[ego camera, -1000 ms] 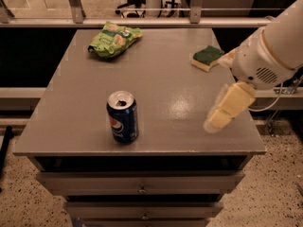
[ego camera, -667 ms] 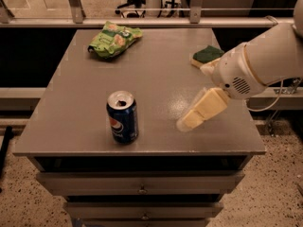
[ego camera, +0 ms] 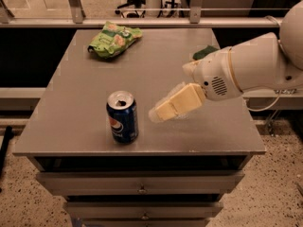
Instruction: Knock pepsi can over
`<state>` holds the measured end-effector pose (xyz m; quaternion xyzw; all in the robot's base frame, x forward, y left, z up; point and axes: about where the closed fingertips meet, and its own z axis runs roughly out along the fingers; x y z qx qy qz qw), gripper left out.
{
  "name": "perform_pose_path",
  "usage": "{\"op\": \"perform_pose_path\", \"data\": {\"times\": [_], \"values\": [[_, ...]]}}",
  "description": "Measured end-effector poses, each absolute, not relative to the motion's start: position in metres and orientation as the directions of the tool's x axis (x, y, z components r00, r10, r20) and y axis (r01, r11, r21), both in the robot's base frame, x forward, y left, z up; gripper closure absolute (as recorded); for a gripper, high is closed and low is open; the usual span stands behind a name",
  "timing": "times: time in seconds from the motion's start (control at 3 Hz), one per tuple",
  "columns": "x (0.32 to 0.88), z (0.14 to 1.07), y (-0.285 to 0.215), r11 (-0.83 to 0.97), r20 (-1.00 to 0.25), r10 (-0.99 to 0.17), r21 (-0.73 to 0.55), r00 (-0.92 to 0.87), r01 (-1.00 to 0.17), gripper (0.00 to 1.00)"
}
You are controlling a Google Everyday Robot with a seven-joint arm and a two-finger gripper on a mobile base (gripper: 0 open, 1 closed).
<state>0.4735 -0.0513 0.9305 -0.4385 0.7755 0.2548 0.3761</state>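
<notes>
The pepsi can [ego camera: 122, 117] stands upright near the front edge of the grey table [ego camera: 75, 108], dark blue with a red-white-blue logo and an opened silver top. My gripper [ego camera: 158, 112] reaches in from the right on a white arm, with its cream-coloured fingers [ego camera: 177, 103] pointing left toward the can. Its tip is just right of the can, a short gap away, at about the height of the can's top. It holds nothing.
A green crinkled snack bag [ego camera: 113, 39] lies at the back left of the table. A green sponge [ego camera: 204, 52] lies at the back right, partly hidden behind my arm. Drawers [ego camera: 142, 189] sit under the table front. Railings stand behind the table.
My gripper has swung left and forward across the table, from the right side to just right of the can. The can has not moved.
</notes>
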Motion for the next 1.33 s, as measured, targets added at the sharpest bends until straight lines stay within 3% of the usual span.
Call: {"op": "perform_pose_path", "data": {"times": [0.67,1.33], "values": [[0.472,0.927,-0.036,0.479,-0.850,-0.433,0.065,-0.300,-0.875,0.00],[0.462,0.894,0.024,0.400,-0.916,-0.306,0.123,-0.258,-0.908,0.00]]}}
